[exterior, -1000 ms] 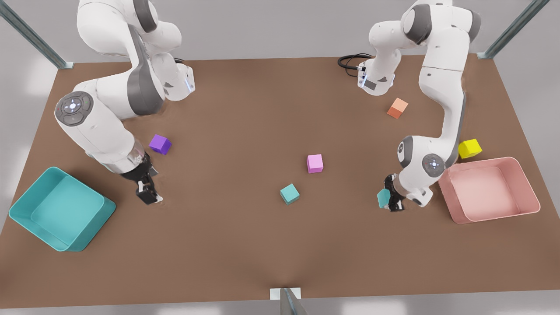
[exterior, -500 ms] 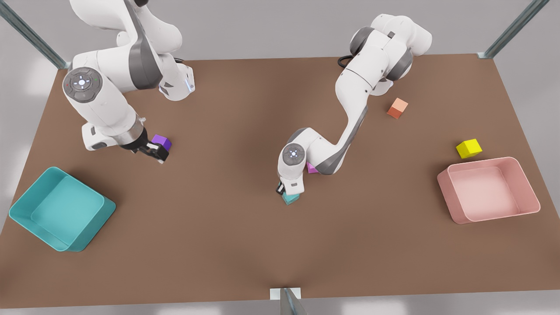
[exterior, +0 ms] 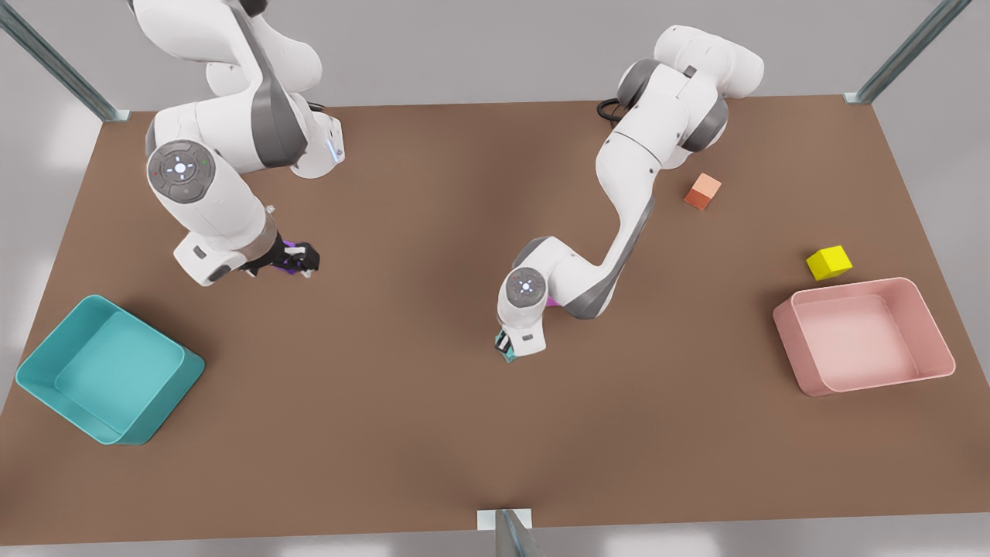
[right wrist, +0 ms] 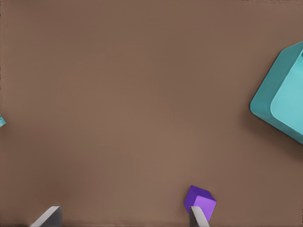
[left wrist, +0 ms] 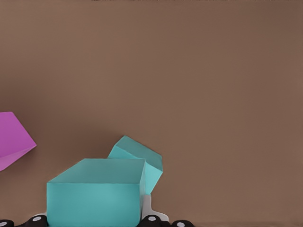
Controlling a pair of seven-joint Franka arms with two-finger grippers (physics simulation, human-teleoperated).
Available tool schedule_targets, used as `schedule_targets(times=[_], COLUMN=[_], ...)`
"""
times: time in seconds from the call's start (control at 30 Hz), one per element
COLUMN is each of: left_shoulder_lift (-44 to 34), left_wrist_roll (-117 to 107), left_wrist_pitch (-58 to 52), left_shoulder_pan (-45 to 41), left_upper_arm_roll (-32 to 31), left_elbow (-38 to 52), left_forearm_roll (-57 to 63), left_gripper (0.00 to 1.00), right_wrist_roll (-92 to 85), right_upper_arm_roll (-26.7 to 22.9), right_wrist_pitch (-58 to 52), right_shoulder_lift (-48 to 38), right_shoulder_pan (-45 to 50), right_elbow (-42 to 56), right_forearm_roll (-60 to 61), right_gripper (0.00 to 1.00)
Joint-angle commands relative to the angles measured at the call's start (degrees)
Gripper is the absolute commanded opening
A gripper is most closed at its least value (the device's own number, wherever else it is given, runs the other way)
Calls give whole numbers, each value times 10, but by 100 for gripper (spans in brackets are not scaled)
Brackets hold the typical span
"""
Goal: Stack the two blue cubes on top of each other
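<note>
Lowered since a moment ago, my left gripper (exterior: pixel 506 346) clamps one blue cube (left wrist: pixel 94 194) directly over the other blue cube (left wrist: pixel 142 163); my right gripper (exterior: pixel 298 259), fingers apart, hovers near the purple cube (right wrist: pixel 200 202).

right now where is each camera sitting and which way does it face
Front view: high above the table, looking down at both arms.
Left wrist view: rides the left gripper, looking past the held blue cube at the second blue cube; fingers show.
Right wrist view: rides the right gripper, facing down on the purple cube; fingertips show.
Shared: right wrist and front views show the teal bin.
</note>
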Motion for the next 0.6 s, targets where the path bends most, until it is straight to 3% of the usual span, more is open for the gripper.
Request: schedule_targets(times=[0.0,0.1,0.13,0.17,0.2,0.23,0.43,0.57], left_shoulder_lift=[5,12,13,13,13,16,11,-25], left_wrist_roll=[-8,-8,-9,-10,-9,-9,-11,-8], left_wrist_pitch=[12,14,15,15,15,14,-7,-169], left_shoulder_pan=[0,1,1,2,2,2,2,0], left_upper_arm_roll=[0,0,0,0,0,0,-1,-16], left_elbow=[10,14,14,14,14,13,13,63], left_forearm_roll=[2,2,2,2,2,1,0,2], left_gripper=[43,45,53,53,81,100,100,100], right_wrist_roll=[-138,-138,-138,-138,-138,-138,-138,-137], right_upper_arm_roll=[0,-1,-1,-1,-1,-1,-1,-1], right_wrist_pitch=[-3,-3,-3,-3,-3,-3,-3,-3], right_shoulder_lift=[0,1,1,5,7,8,8,9], right_shoulder_pan=[-2,-2,-2,-2,-2,-2,-2,-3], right_elbow=[0,0,-1,0,0,0,0,1], right_forearm_roll=[-1,-1,-1,-1,-1,-1,-1,-1], right_gripper=[100,100,100,100,100,100,100,100])
